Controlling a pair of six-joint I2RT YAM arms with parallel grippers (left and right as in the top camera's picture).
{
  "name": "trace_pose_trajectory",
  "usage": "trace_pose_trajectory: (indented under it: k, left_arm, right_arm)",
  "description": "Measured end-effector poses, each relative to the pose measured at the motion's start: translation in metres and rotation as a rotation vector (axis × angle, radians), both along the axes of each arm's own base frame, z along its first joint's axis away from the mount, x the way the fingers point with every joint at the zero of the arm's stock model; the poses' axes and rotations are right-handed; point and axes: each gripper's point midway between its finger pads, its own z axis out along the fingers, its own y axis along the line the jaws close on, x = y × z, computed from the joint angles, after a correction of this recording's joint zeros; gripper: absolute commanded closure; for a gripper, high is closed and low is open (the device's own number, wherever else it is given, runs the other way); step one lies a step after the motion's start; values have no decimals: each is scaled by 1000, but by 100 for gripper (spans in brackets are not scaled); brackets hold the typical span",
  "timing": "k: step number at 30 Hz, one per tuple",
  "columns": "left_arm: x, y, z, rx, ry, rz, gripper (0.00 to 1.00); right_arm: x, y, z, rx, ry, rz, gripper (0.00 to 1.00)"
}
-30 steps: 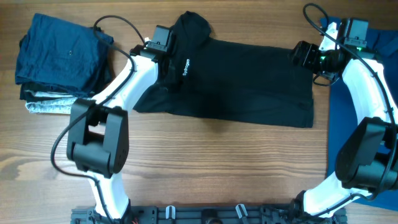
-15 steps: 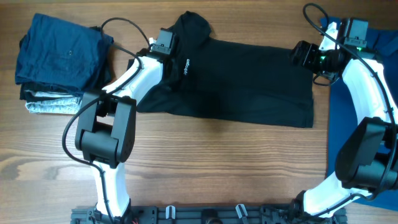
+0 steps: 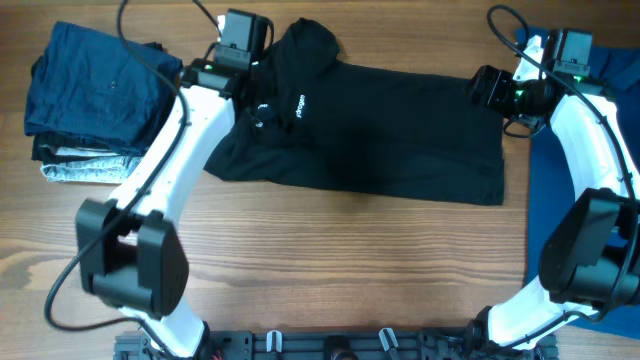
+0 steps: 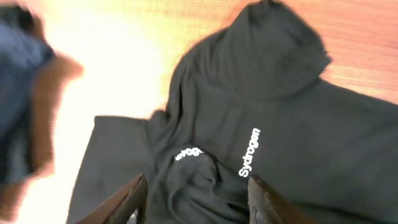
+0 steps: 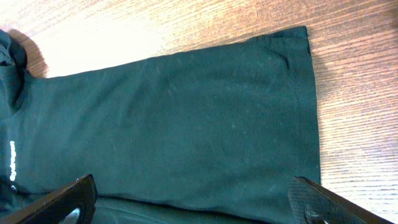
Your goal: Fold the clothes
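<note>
A black shirt (image 3: 380, 130) lies spread on the wooden bench (image 3: 350, 270), a rumple (image 4: 200, 177) near its white logo (image 4: 250, 152) directly beneath the left end effector (image 4: 198, 188), jaws apart, while the right end effector (image 5: 193, 191), jaws also wide apart, hangs above the hem (image 5: 308, 112); flattening that rumple first should give a cleaner fold.

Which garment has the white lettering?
The black shirt spread flat mid-table, lettered near its collar; the folded stack at left and the blue cloth at right show none.
</note>
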Motion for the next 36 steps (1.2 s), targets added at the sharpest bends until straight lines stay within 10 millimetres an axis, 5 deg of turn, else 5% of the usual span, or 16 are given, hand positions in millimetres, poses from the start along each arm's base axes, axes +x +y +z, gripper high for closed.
trace_pose_trajectory:
  k: [2, 6, 10, 15, 22, 25, 31, 36]
  left_arm:
    - [-10, 5, 9, 94, 22, -104, 50]
    - [-15, 16, -39, 267, 163, -280, 63]
    - [-14, 17, -84, 351, 257, -414, 58]
    - [-18, 9, -98, 335, 287, -505, 47]
    - [-29, 8, -137, 328, 389, -547, 59]
    - [-27, 12, -137, 353, 387, -543, 77]
    - [-15, 12, -134, 370, 339, -532, 91]
    - [-4, 9, -130, 369, 291, -524, 92]
  right_arm:
    - [0, 0, 0, 0, 0, 0, 0]
    - [0, 0, 0, 0, 0, 0, 1]
    - [0, 0, 0, 0, 0, 0, 0]
    - [0, 0, 0, 0, 0, 0, 1]
    - [0, 0, 0, 0, 0, 0, 0]
    - [0, 0, 0, 0, 0, 0, 1]
    - [0, 0, 0, 0, 1, 0, 1]
    - [0, 0, 0, 0, 0, 0, 1]
